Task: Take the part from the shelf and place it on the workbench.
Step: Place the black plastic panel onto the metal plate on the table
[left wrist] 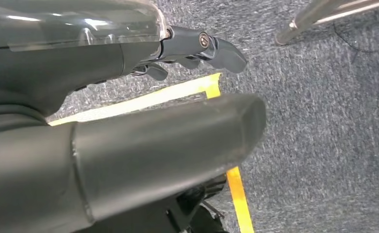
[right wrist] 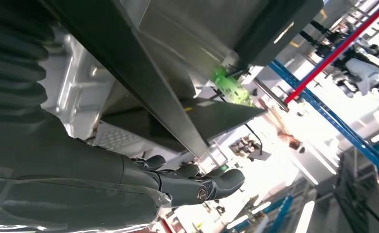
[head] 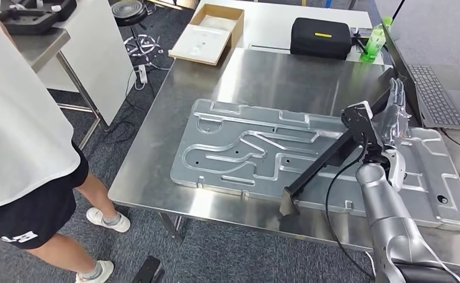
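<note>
Steel surface: the workbench (head: 262, 76) was bare stainless sheet, giving the part a flat, firm resting place.
Person: a person (head: 27, 147) in a white top and dark shorts stood at the far left, clear of the bench edge.
Left hand: the left hand (left wrist: 129, 121) hung over grey carpet and a yellow floor line. Thumb and fingers were apart, with nothing between them. Judged idle, since one arm carries this load.
Pressed panel: a large grey stamped panel (head: 245, 153) lay flat across the bench, ribbed and grooved, with small holes.
Task's thing: judged to be the dark bar (head: 321, 165), long, straight and slim, matt black with an angled section. Its lower end rested near the panel's front edge, and its upper end rose on a slant towards the right hand. The slant suggests it was being set down end first.
Right hand: the right hand (head: 395, 112) stood raised over the panel's right part, its fingers (right wrist: 211, 182) nearly straight alongside the bar. Whether they gripped the bar could not be told.
Right-side items: a black case (head: 321, 36), a green bottle (head: 373, 44) and a laptop (head: 436, 94) sat at the far and right margins, apart from the bar.
</note>
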Controlling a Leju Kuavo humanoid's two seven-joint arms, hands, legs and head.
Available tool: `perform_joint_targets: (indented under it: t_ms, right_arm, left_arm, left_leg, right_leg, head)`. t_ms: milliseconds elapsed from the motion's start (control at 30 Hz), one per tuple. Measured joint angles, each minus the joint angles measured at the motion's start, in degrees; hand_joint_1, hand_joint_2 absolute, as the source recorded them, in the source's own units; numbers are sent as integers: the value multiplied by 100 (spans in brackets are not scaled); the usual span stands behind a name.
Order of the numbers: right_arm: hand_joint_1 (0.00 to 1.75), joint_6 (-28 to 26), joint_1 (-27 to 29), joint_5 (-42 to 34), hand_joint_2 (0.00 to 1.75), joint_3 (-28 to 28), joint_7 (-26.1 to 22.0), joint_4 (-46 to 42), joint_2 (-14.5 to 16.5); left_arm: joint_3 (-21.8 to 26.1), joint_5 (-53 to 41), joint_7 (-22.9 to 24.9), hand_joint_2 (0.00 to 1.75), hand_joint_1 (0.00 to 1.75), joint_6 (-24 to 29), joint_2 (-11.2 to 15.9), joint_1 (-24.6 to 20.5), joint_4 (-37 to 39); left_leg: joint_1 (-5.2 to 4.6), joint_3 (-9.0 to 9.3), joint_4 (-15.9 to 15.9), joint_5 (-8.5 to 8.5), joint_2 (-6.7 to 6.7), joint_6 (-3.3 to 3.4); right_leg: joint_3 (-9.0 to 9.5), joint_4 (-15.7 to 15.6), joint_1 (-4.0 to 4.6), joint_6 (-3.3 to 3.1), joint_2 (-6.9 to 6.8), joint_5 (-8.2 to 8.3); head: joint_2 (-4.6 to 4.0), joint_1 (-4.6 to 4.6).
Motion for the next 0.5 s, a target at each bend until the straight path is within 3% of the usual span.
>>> perform_joint_targets:
  t_ms: [33, 100, 167, 233, 267, 300, 400, 433, 500]
  right_arm:
    - [0, 6, -38, 8, 175, -2, 33, 56, -4]
    - [0, 60, -114, 20, 87, -3, 104, 186, -22]
    - [0, 141, -198, 20, 0, -4, 173, 349, -47]
    - [0, 185, -242, 21, 0, -5, 228, 506, -62]
    - [0, 196, -251, 24, 0, -5, 246, 567, -66]
    - [0, 208, -268, 30, 0, -5, 261, 626, -69]
    - [0, 264, -372, 45, 0, -5, 280, 766, -78]
    - [0, 285, -404, 44, 44, -5, 284, 806, -82]
    - [0, 326, -443, 34, 131, -5, 294, 877, -90]
  left_arm:
    - [1, -1, 2, 0, 0, 2, -1, 1, 0]
    - [1, -6, 5, 0, 0, 8, -2, -7, 0]
    - [2, -11, 7, 0, 0, 11, -3, -22, 0]
    - [5, -13, 9, 0, 0, 13, -3, -22, 0]
    - [8, -13, 10, 0, 0, 13, -3, -18, 0]
    - [9, -14, 12, 0, 0, 13, -3, -16, 0]
    - [12, -19, 13, 0, 0, 14, -5, -22, 0]
    - [14, -21, 14, 0, 0, 16, -4, -28, 0]
    - [17, -26, 15, 0, 0, 19, -3, -29, 0]
  left_leg:
    - [11, 5, -24, 23, 0, 32]
    - [34, 29, -94, 72, 0, 102]
    - [41, 35, -129, 99, 2, 142]
    - [38, 29, -122, 98, 2, 152]
    - [39, 28, -113, 93, 1, 151]
    - [42, 29, -96, 82, -2, 144]
    - [38, 11, -2, 15, -12, 83]
    - [28, -7, 22, 1, -14, 56]
    - [7, -31, 38, -5, -17, 9]
  right_leg:
    - [-1, -7, -7, 35, -1, 0]
    - [-59, 131, -23, 93, 4, -113]
    - [-319, 698, -36, 133, 14, -432]
    - [-649, 1380, -47, 167, 16, -696]
    - [-721, 1516, -54, 181, 16, -688]
    - [-679, 1416, -64, 191, 15, -560]
    - [-192, 384, -82, 185, 19, -61]
    - [-98, 173, -72, 159, 23, -14]
    - [-77, 86, -44, 89, 31, -34]
  head:
    - [0, -1]
    - [0, 1]
    - [0, 2]
    - [0, 2]
    - [0, 2]
    - [0, 2]
    - [0, 2]
    - [0, 1]
    - [0, 0]
